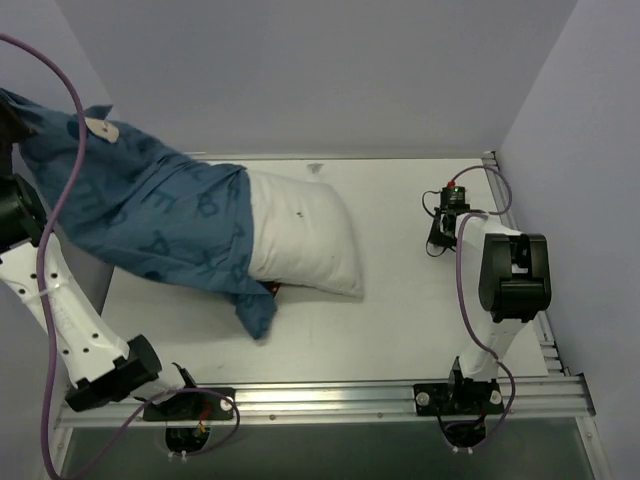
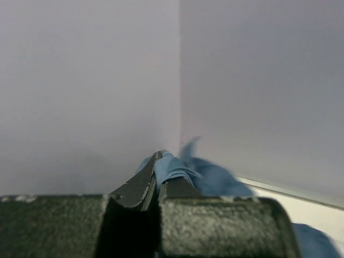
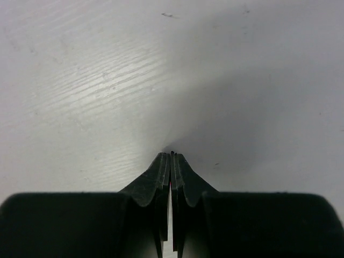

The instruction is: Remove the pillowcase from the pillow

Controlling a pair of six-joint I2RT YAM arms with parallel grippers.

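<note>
The blue pillowcase (image 1: 160, 215) with darker letters stretches from the upper left corner to mid table, still covering the left part of the white pillow (image 1: 303, 240), whose right half lies bare. My left gripper (image 1: 12, 125) is raised at the far left edge, shut on a fold of the pillowcase (image 2: 172, 167), with the fabric pinched between its fingers near the wall corner. My right gripper (image 1: 437, 243) is shut and empty, tips down on the bare white table (image 3: 107, 80), to the right of the pillow.
Lilac walls enclose the back and sides. A metal rail (image 1: 330, 400) runs along the near table edge, and another rail (image 1: 520, 230) runs down the right side. A small red thing (image 1: 276, 288) peeks out under the pillow's near edge.
</note>
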